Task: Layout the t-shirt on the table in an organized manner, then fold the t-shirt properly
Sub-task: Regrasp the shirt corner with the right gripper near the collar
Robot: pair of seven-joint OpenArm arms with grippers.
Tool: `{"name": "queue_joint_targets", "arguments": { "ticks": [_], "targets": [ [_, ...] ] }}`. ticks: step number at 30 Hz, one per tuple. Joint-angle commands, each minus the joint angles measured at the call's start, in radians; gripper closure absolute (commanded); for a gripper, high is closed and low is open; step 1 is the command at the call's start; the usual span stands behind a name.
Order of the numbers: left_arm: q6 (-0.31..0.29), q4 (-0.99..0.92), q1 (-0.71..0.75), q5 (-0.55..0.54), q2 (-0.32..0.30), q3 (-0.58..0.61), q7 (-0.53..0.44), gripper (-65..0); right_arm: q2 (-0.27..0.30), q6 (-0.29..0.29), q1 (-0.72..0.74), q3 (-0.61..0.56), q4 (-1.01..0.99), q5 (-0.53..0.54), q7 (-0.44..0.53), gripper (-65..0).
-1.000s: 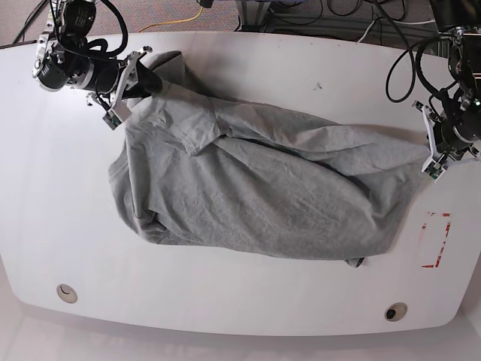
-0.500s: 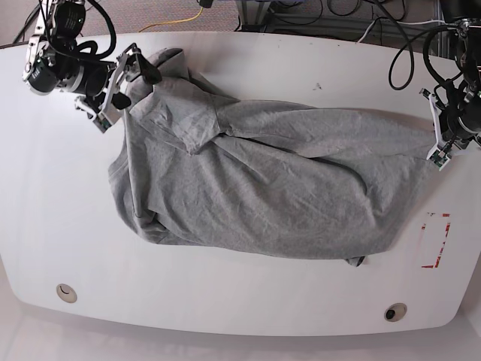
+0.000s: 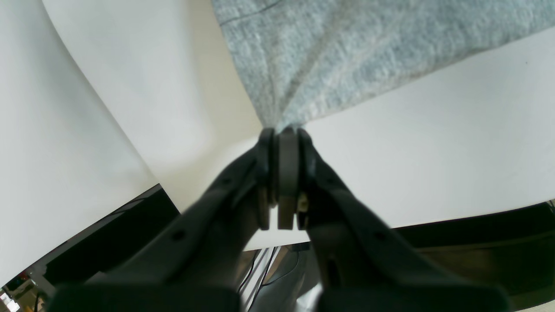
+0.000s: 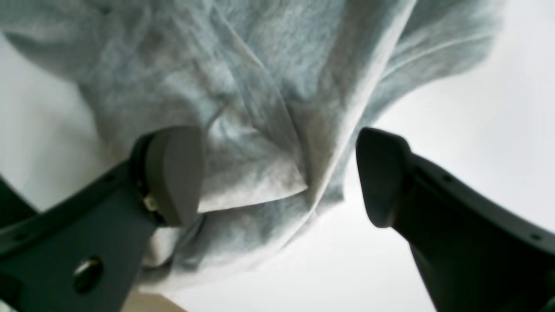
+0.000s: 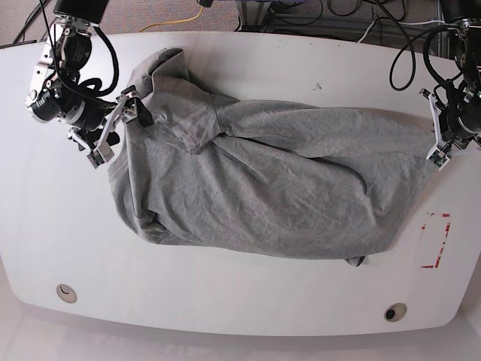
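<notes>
Pinching t-shirt (image 3: 329, 56) edge: left tool (image 3: 282, 143) clenched on fabric. Right tool (image 4: 277, 173) released, fingers straddling bunched cloth on counter (image 5: 301, 68).

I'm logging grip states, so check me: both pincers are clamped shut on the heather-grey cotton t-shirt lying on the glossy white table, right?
Not quite. Only the left pincer is clamped shut on the heather-grey cotton t-shirt. The right pincer is open, its jaws spread apart with the fabric loose between them, as the right wrist view shows. The shirt does lie on the glossy white table.
</notes>
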Motion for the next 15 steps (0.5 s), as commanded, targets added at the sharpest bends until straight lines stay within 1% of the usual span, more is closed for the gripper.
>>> {"name": "queue_joint_targets", "arguments": {
  "ticks": [1,3,6,9,15],
  "targets": [
    [-0.001,0.016,-0.010,0.007,-0.019,-0.006,-0.007,0.0,-0.016,0.006,-0.007,0.034,0.011,0.003,0.007,-50.7],
    [-0.001,0.016,-0.010,0.007,-0.019,-0.006,-0.007,0.0,-0.039,0.006,-0.028,0.065,0.013,0.006,0.000,-48.4],
    [-0.001,0.015,-0.010,0.007,-0.017,-0.006,-0.009,0.0,-0.090,0.006,-0.048,0.114,0.028,0.006,-0.008,-41.2],
    [-0.001,0.013,-0.010,0.007,-0.017,-0.006,-0.009,0.0,-0.122,0.006,-0.071,0.135,0.044,-0.004,-0.008,-36.0],
    [-0.001,0.013,-0.010,0.007,-0.017,-0.006,-0.009,0.0,-0.157,0.006,-0.085,0.140,0.045,-0.004,-0.008,-35.5]
  ]
}}
